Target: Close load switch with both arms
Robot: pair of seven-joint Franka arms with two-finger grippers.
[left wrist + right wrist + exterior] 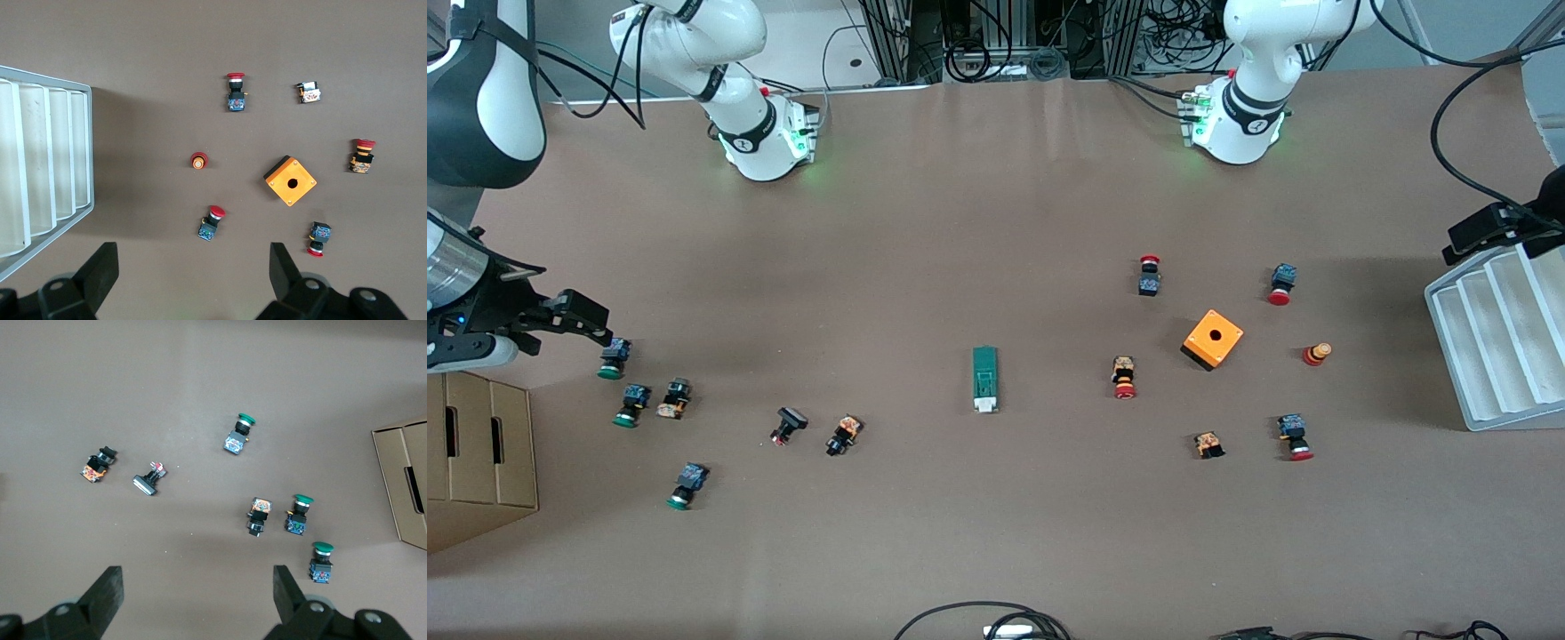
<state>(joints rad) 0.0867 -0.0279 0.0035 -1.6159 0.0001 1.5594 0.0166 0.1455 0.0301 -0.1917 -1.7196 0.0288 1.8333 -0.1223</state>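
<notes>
The load switch (984,380), a slim green block with a white handle piece at the end nearer the front camera, lies flat in the middle of the table; neither wrist view shows it. My right gripper (580,317) (197,575) hangs open and holds nothing over the right arm's end of the table, above a cluster of green-capped buttons (301,513). At the left arm's end my left gripper (1489,233) (192,255) is open with nothing in it, over the table beside the white tray (80,153). Both are well away from the switch.
An orange cube box (1213,339) with a hole stands among red-capped push buttons (1124,377) toward the left arm's end. A cardboard box (480,453) sits at the right arm's end. More small buttons (843,434) lie between it and the switch. Cables (983,622) trail at the front edge.
</notes>
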